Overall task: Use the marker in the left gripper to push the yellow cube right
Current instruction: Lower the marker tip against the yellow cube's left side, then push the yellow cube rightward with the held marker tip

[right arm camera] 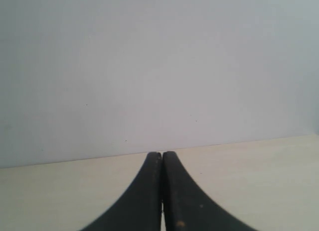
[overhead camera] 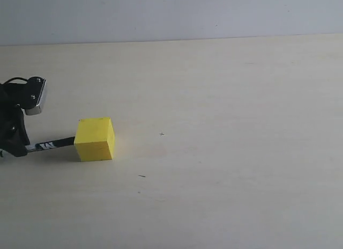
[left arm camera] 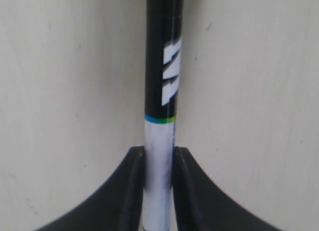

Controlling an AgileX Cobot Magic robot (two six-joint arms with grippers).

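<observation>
Firstly, the exterior view: a yellow cube [overhead camera: 95,139] sits on a pale table [overhead camera: 225,152], in the lower left of the frame. At the far left edge, the black left gripper [overhead camera: 21,147] holds a marker [overhead camera: 53,145] lying nearly level, its black end meeting the cube's left face. Next, the left wrist view: two black fingers [left arm camera: 130,186] are clenched on the marker's white barrel, and its black section with white lettering extends beyond them. Lastly, the right wrist view: the right gripper [right arm camera: 162,156] has its fingers pressed together with nothing between them, and a pale wall [right arm camera: 149,66] stands beyond.
</observation>
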